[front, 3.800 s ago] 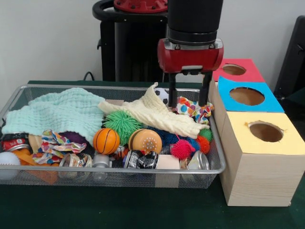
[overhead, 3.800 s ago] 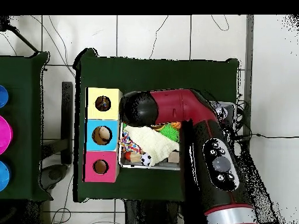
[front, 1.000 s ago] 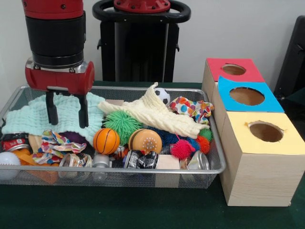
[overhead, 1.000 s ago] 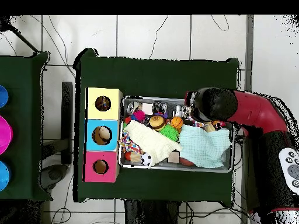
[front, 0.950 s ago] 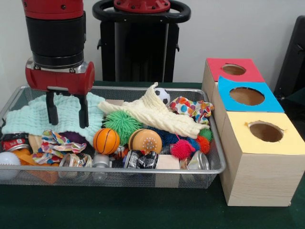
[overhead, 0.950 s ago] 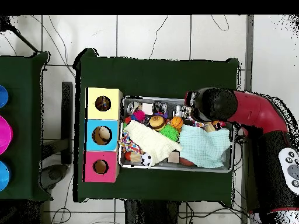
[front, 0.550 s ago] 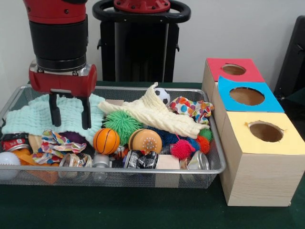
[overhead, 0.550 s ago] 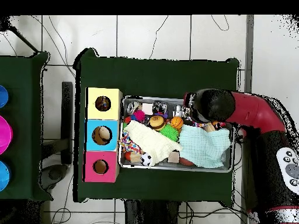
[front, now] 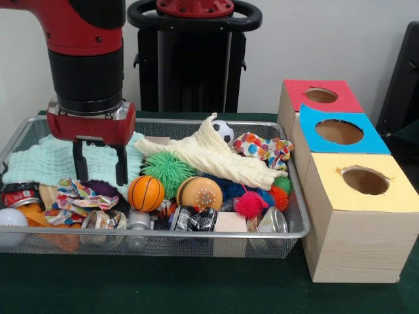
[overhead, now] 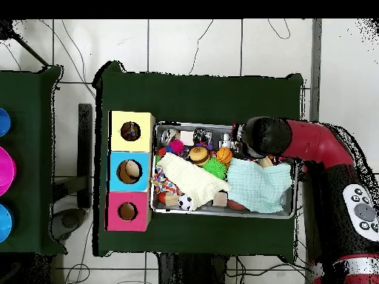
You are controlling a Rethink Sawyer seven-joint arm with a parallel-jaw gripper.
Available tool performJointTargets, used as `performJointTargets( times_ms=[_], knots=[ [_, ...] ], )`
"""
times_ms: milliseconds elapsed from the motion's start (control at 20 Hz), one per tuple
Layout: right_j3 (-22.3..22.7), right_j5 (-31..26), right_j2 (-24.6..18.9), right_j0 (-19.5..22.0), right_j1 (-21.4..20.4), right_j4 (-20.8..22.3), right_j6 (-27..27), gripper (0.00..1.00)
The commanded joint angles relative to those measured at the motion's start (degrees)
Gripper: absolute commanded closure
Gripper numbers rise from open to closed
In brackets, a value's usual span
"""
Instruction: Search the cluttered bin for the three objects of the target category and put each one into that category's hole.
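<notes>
My gripper (front: 101, 179) hangs open over the left half of the wire bin (front: 196, 233), its two black fingers straddling nothing. Just under the tips lie a purple object (front: 101, 188) and a patterned cloth strip (front: 78, 196); behind them is a mint cloth (front: 36, 163). To the right sit a small basketball (front: 145, 193), a green spiky ball (front: 168, 170), a toy hamburger and a cream cloth (front: 213, 157). In the overhead view the arm's head (overhead: 266, 137) covers the gripper at the bin's (overhead: 222, 213) upper right.
Three boxes stand beside the bin, with a yellow hole (front: 364, 180), a blue hole (front: 339, 132) and a red hole (front: 321, 95). Crushed cans (front: 193, 219), a pink spiky ball (front: 251, 204), a soccer ball (front: 223, 131) and a white ball (front: 12, 219) also fill the bin.
The gripper came from the bin's right end to its left half, then sank a little lower and shifted slightly right. It stays open and the bin's contents have not moved.
</notes>
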State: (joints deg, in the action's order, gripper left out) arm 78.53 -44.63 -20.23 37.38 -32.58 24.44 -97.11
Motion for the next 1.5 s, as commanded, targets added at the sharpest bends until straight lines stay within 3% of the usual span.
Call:
performJointTargets(
  times_ms=[50, 450, 650, 1100, 1350, 1500],
  knots=[
    [1.38, 0.08, -4.30, 0.65, 2.96, 3.01, 10.56, 0.00],
    [-1.60, -1.70, -4.08, 1.08, 4.40, 3.47, 11.08, 0.00],
    [-0.16, -1.44, -1.64, 0.49, 1.74, 3.90, 7.76, 0.00],
    [-0.32, -2.77, 0.18, -0.25, 0.15, 4.16, 5.66, 0.00],
    [0.92, -4.16, 1.94, -1.30, -3.87, 3.78, 3.66, 0.00],
    [1.63, -3.52, 2.41, -1.40, -4.16, 3.70, 2.88, 0.00]
  ],
)
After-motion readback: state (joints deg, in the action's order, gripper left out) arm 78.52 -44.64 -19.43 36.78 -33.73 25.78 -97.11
